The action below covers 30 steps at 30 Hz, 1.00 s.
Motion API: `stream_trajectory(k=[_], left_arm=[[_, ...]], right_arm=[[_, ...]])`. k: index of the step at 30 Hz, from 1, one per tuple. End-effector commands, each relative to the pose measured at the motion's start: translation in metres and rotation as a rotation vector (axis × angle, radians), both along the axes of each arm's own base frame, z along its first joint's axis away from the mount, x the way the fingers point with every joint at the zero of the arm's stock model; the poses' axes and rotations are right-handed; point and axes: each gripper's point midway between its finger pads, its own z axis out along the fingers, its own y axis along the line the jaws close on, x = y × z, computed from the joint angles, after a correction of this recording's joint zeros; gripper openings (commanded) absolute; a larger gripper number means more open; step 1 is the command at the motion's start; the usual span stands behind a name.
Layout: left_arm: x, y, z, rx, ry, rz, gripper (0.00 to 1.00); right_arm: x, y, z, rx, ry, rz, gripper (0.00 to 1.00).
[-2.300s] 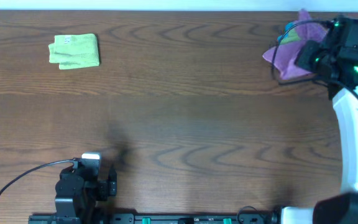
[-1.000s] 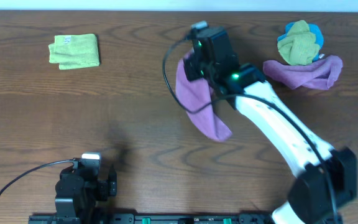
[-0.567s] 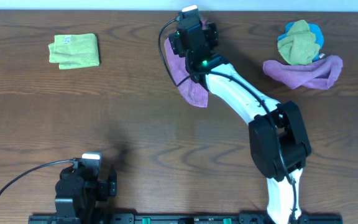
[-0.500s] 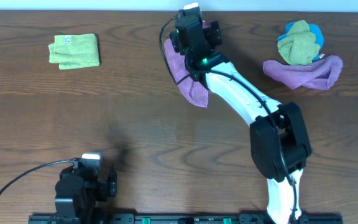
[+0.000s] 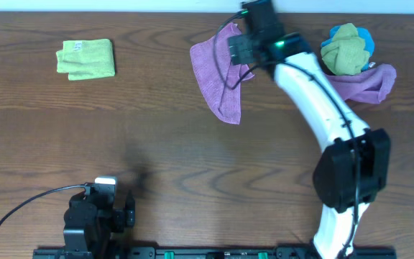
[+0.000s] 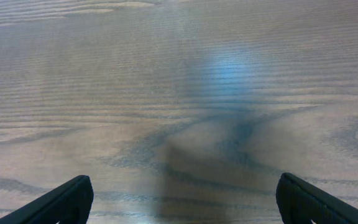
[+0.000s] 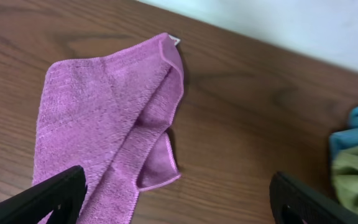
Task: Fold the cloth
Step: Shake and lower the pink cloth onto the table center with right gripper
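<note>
Two purple cloths lie on the dark woodgrain worktop [image 5: 192, 165]. One is the cloth [image 5: 216, 79], loosely doubled over at the middle of the far edge, and the other is a rumpled purple band [image 5: 365, 83] to its right, by one green-and-blue bundle [image 5: 345, 47]. One folded lime-green cloth [image 5: 86, 59] sits far left. The right claw [image 7: 176, 193] hangs spread above the cloth, hiding part of the cloth's right edge from overhead, and the left claw [image 6: 182, 191] is spread over bare wood, with a pale wall [image 7: 291, 25] behind.
</note>
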Motion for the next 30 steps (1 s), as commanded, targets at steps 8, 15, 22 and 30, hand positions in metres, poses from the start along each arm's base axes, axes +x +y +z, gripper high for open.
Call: stream_trajectory(k=[8,15,22,30], left_arm=[[-0.009,0.0,-0.014,0.023,0.06,-0.017,0.95],[-0.009,0.0,-0.014,0.023,0.06,-0.018,0.95],[-0.009,0.0,-0.014,0.023,0.06,-0.018,0.95],[-0.009,0.0,-0.014,0.023,0.06,-0.018,0.95]], right_arm=[[0.0,0.001,-0.069,0.195,0.203,0.089,0.88],[-0.01,0.016,-0.114,0.176,0.296,0.11,0.69],[-0.017,0.028,-0.142,0.188,0.359,0.128,0.64],[-0.026,0.046,-0.165,0.182,0.399,0.156,0.54]])
